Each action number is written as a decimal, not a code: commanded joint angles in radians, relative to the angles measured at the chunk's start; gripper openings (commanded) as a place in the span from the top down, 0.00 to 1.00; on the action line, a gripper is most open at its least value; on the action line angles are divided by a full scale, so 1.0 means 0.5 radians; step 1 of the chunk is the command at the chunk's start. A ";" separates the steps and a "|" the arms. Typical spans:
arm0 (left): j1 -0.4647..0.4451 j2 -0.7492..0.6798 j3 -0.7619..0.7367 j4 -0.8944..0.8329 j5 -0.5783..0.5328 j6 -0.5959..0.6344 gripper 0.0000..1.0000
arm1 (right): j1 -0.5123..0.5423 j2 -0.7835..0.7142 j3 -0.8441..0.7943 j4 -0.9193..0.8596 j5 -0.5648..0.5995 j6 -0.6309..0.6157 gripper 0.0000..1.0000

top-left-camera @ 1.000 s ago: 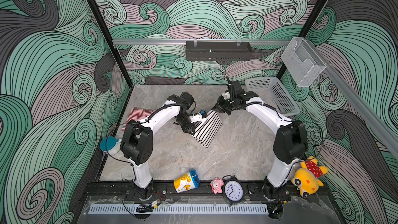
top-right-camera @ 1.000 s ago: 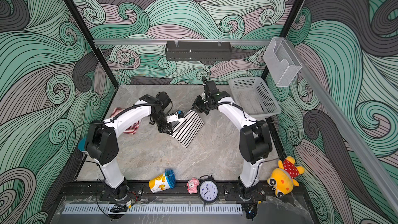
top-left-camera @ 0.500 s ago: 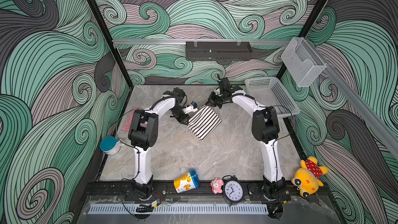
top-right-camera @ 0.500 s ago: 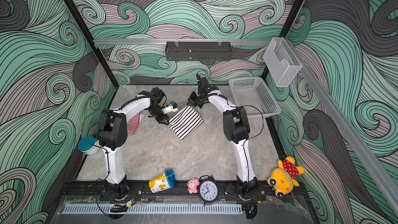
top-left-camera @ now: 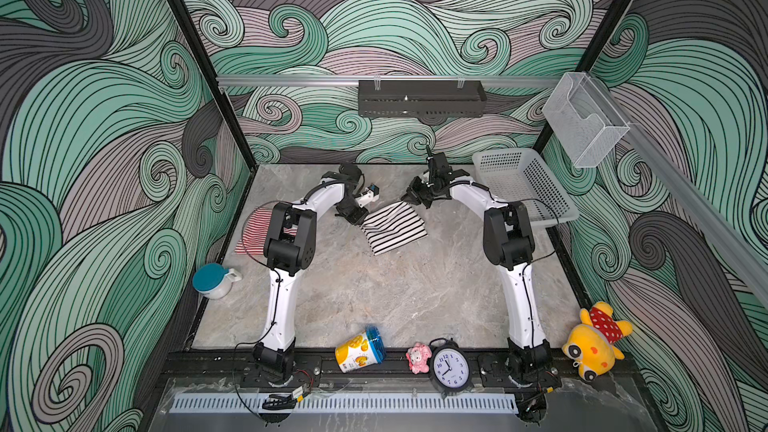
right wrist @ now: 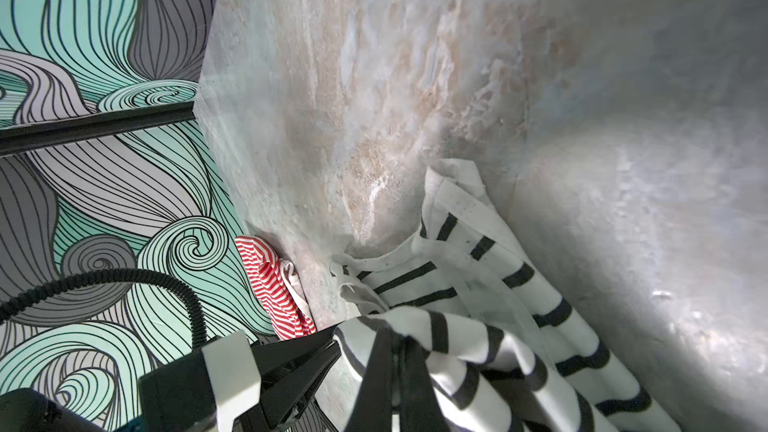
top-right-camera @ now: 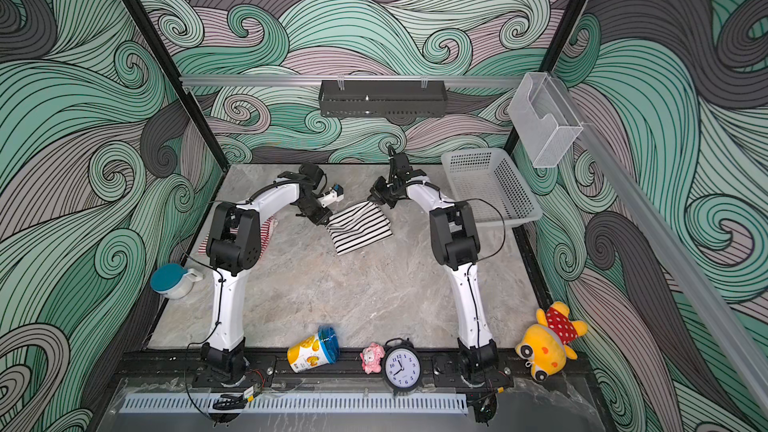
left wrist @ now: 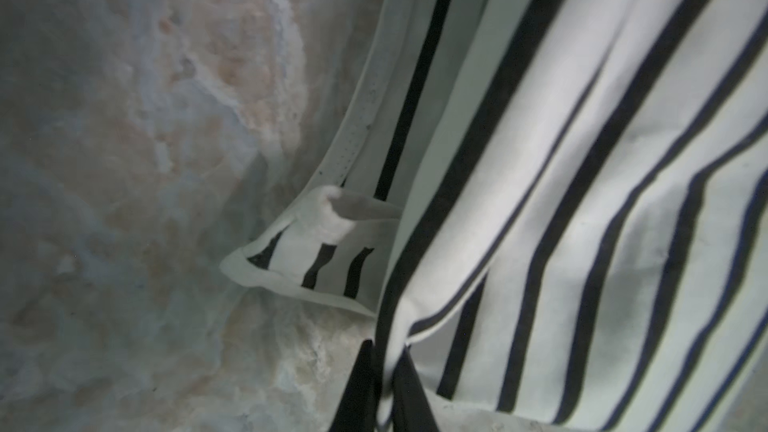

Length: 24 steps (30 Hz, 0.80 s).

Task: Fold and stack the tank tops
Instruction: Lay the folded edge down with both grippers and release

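Observation:
The black-and-white tank top lies folded on the marble table, toward the back middle. My left gripper is shut on its left far corner, with cloth pinched between the black fingers. My right gripper is shut on the right far corner, with striped fabric bunched over it. The two grippers are close together, and the left gripper shows in the right wrist view. The red-and-white tank top lies at the left wall, partly hidden by the left arm.
A white mesh basket stands at the back right. A blue-lidded cup sits at the left edge. Along the front edge are a yellow can, a pink toy, a clock and a yellow plush.
Both grippers have carried the striped top's far edge toward the back wall and lower. The top has shifted back with them and now lies flatter.

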<state>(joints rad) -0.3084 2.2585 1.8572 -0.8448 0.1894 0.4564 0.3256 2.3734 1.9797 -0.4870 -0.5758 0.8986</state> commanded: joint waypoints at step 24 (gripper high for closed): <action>-0.208 -0.515 -0.500 0.219 0.342 -0.390 0.69 | 0.178 -0.061 0.029 -0.155 0.297 -0.200 0.91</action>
<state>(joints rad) -0.3885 1.9881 1.6039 -0.7376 0.2890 0.2863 0.4118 2.2749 1.9339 -0.4927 -0.4423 0.8177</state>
